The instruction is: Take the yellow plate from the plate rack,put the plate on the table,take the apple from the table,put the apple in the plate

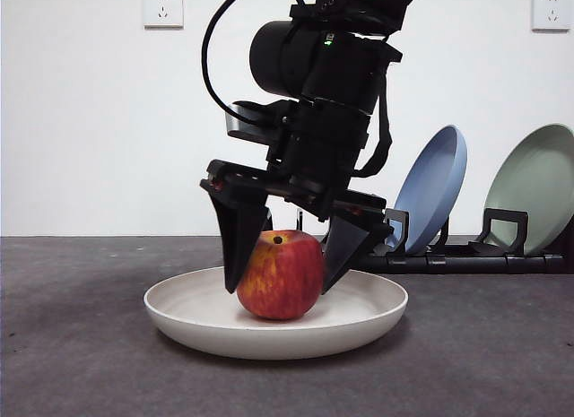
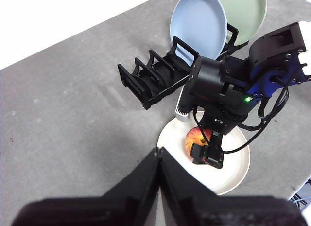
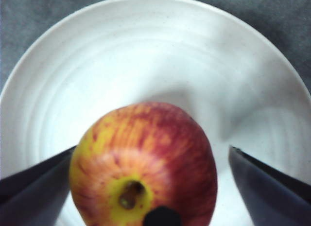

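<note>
The apple (image 1: 280, 275) lies in the middle of the yellow plate (image 1: 377, 309), which rests flat on the table (image 1: 72, 345). My right gripper (image 1: 280, 287) reaches down over the apple, jaws open on either side of it. In the right wrist view, the right gripper (image 3: 151, 149) has one jaw at the skin of the apple (image 3: 146, 172) and the other a small gap away, over the plate (image 3: 146, 51). My left gripper (image 2: 159, 155) is shut and empty, high above the table. From there I see the apple (image 2: 194, 137), the plate (image 2: 233, 172) and the plate rack (image 2: 150, 82).
The plate rack (image 1: 466, 256) stands behind the plate at the right, holding a blue plate (image 1: 435, 188) and a pale green plate (image 1: 538, 184) upright. Its near slots are empty. A white wall with sockets closes the back.
</note>
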Tool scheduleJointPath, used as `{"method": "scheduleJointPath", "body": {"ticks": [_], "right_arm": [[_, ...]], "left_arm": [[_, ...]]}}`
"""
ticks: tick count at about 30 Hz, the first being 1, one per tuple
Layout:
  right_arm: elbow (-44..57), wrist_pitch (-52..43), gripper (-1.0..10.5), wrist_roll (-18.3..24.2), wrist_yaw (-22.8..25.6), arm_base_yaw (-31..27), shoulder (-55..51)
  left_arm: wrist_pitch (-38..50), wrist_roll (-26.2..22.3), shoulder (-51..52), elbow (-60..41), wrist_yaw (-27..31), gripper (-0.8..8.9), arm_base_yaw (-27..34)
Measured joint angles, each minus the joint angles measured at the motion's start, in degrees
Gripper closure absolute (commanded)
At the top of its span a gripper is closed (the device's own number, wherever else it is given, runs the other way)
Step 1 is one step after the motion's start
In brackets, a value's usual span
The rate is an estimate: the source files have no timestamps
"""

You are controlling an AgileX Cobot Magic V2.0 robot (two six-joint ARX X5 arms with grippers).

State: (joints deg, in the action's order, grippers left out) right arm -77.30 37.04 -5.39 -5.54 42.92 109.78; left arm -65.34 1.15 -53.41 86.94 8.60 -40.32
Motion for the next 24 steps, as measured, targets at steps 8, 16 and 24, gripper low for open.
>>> {"method": "scheduleJointPath", "body": {"ticks": [8, 16, 24], "right_arm": [[0.0, 1.6, 3.5, -0.2, 1.0, 0.0, -4.4], [-0.3, 7.8, 3.5, -0.2, 1.0, 0.0, -21.0], [-0.3, 16.7, 5.3, -0.2, 1.9, 0.0, -37.8]], "left_arm": [[0.0, 0.0, 0.0, 0.0, 0.0, 8.21, 0.0], [0.0, 0.0, -0.5, 0.0, 0.0, 8.21, 0.0], [0.0, 0.0, -1.3, 0.0, 0.0, 8.21, 0.0]]}}
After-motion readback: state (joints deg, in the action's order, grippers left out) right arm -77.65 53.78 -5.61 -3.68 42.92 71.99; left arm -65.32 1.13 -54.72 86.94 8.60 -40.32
